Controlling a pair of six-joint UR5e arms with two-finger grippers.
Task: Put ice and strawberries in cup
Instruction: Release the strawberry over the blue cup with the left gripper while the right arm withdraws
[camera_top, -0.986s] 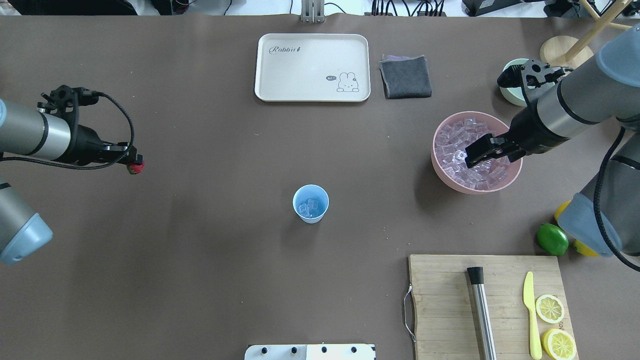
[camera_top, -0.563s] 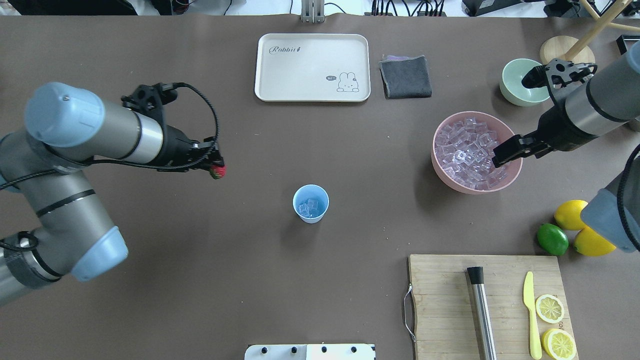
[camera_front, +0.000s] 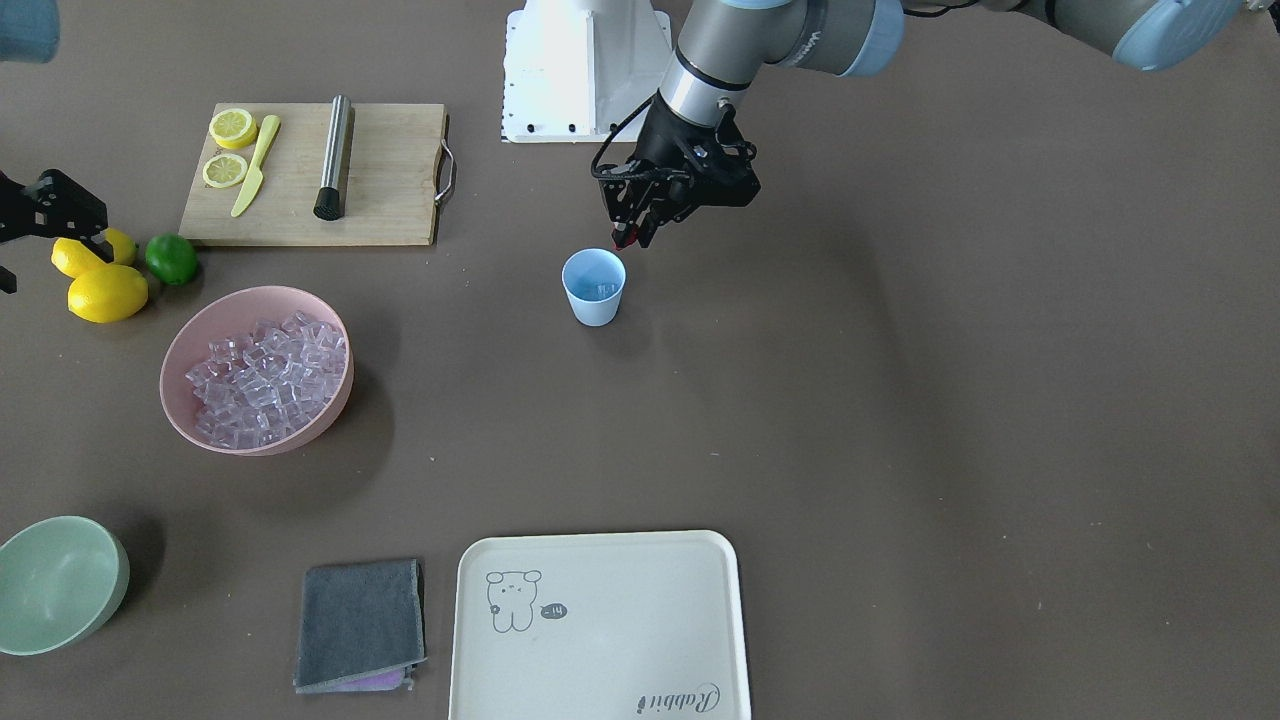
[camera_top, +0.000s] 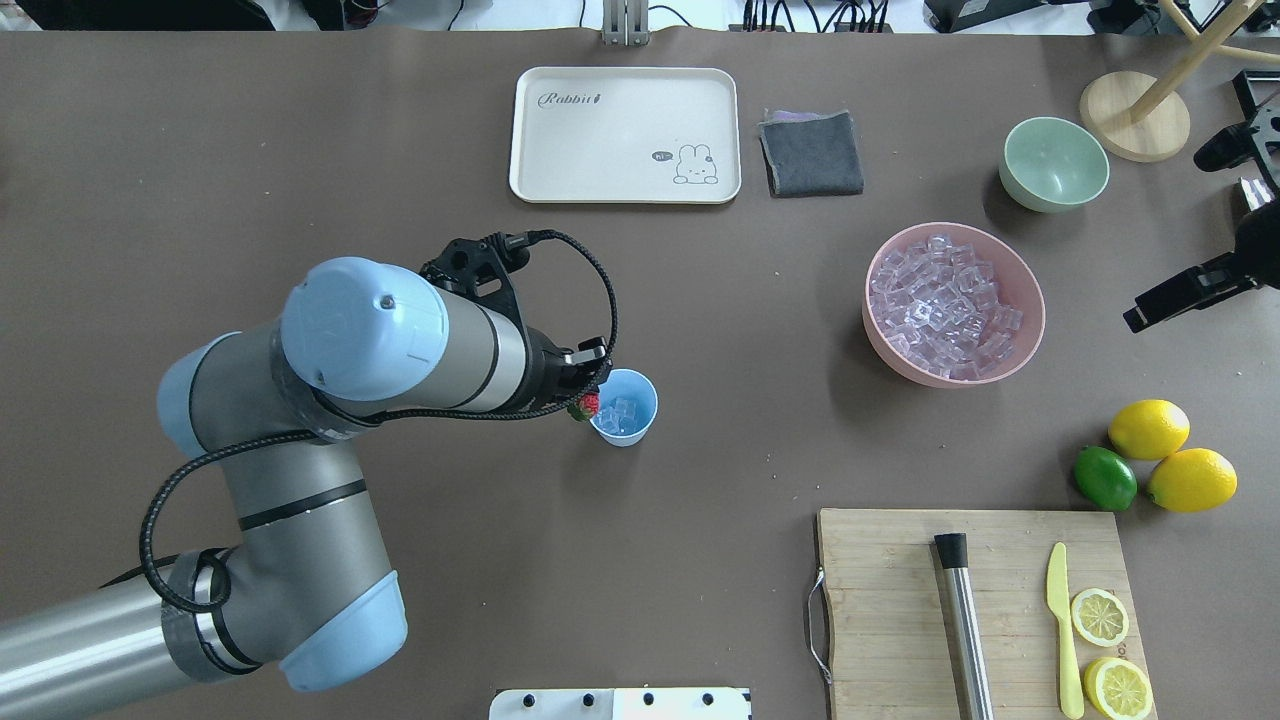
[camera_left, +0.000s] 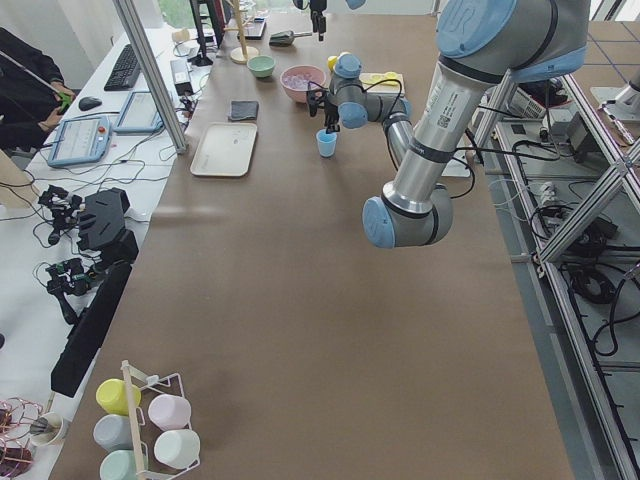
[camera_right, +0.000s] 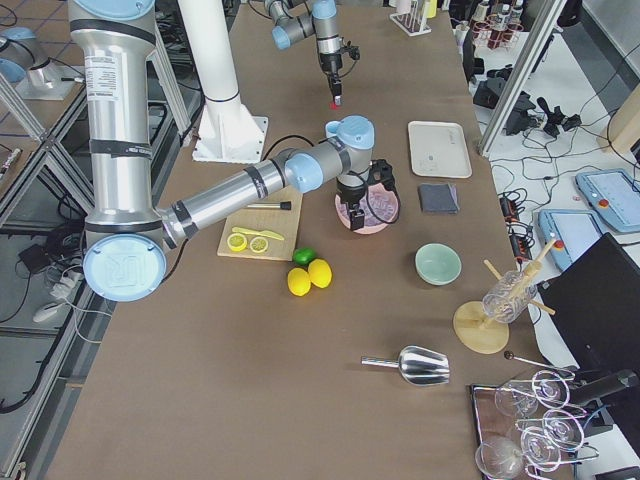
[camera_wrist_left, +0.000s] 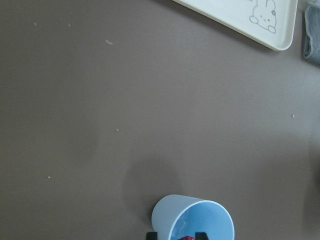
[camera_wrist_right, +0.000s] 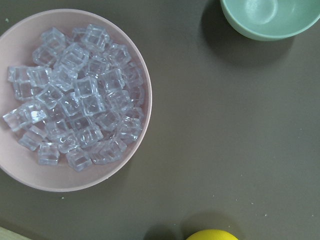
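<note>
- Clamping the strawberry (camera_top: 586, 406) in the left gripper (camera_top: 584, 399) at the light blue cup's (camera_top: 628, 437) left rim, centre frame.
- Holding ice cubes (camera_top: 622, 411) in that cup, more in the pink bowl (camera_top: 1036, 320), centre right.
- Hanging the right gripper (camera_top: 1150, 310) at right edge, empty, its opening unreadable.

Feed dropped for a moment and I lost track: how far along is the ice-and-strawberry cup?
Done: ice cubes already sit in the cup. In hand: the left end effector grips the strawberry just over the cup's rim, not yet released. Left: drop it in. The right end effector is out past the pink bowl of spare ice.
</note>
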